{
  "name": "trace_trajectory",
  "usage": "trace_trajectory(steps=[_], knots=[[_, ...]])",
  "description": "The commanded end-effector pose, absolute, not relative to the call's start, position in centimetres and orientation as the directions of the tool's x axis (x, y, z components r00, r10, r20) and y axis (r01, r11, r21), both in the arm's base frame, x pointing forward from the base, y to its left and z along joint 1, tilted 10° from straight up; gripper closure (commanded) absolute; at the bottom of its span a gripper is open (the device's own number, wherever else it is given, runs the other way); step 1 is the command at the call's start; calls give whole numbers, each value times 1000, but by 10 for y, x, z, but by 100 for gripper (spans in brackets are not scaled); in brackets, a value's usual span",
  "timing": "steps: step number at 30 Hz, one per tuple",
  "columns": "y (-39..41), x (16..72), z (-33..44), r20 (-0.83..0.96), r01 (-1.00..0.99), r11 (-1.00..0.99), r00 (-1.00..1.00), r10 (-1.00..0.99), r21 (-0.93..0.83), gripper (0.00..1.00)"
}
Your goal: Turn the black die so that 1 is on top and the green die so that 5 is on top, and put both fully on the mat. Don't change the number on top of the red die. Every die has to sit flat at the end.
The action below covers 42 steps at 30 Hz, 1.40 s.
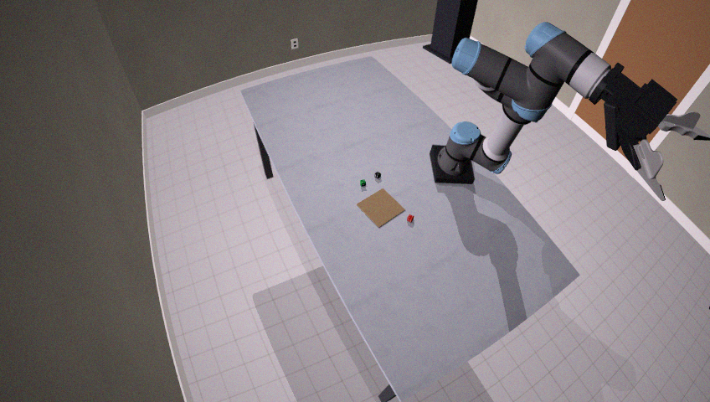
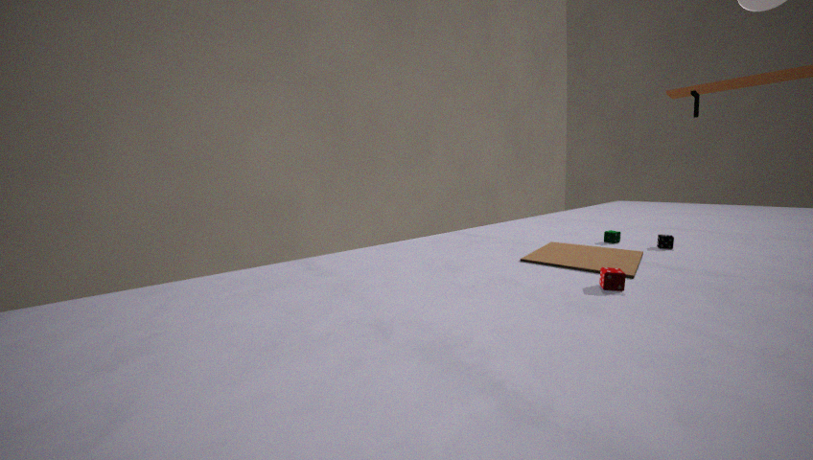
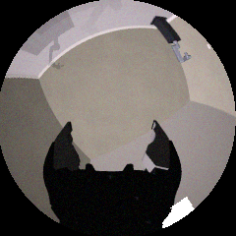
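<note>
A brown mat (image 1: 380,208) (image 2: 581,256) lies flat on the grey table (image 1: 358,124) (image 2: 342,353). The green die (image 1: 362,182) (image 2: 611,236) and the black die (image 1: 378,174) (image 2: 664,241) sit on the table just behind the mat, off it. The red die (image 1: 409,218) (image 2: 612,279) sits on the table by the mat's near right corner. My gripper (image 1: 685,159) (image 3: 111,121) is open and empty, held high and far to the right of the table, pointing away at the room's walls. The pips are too small to read.
The arm's base (image 1: 452,164) stands on the table's right edge, near the dice. A wall shelf (image 2: 741,84) hangs at the far right. Tiled floor (image 1: 208,198) surrounds the table.
</note>
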<state>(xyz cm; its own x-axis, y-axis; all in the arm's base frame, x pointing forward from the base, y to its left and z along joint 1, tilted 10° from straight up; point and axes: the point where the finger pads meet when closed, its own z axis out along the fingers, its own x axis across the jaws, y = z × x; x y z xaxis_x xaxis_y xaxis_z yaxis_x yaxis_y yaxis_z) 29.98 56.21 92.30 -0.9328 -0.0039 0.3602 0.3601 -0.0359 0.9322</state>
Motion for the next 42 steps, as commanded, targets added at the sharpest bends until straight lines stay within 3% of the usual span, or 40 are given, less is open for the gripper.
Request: trace_trajectory(steps=[1,26,34,42], knots=[[562,299,924,359,359,-37,-933,-4,933,0],[559,308,921,361,360,-39,-933,12,932,0],[551,335,912,365,363,-47,-929,64,931,0],[520,408,882,375,371,-62,-903,210,927,0]])
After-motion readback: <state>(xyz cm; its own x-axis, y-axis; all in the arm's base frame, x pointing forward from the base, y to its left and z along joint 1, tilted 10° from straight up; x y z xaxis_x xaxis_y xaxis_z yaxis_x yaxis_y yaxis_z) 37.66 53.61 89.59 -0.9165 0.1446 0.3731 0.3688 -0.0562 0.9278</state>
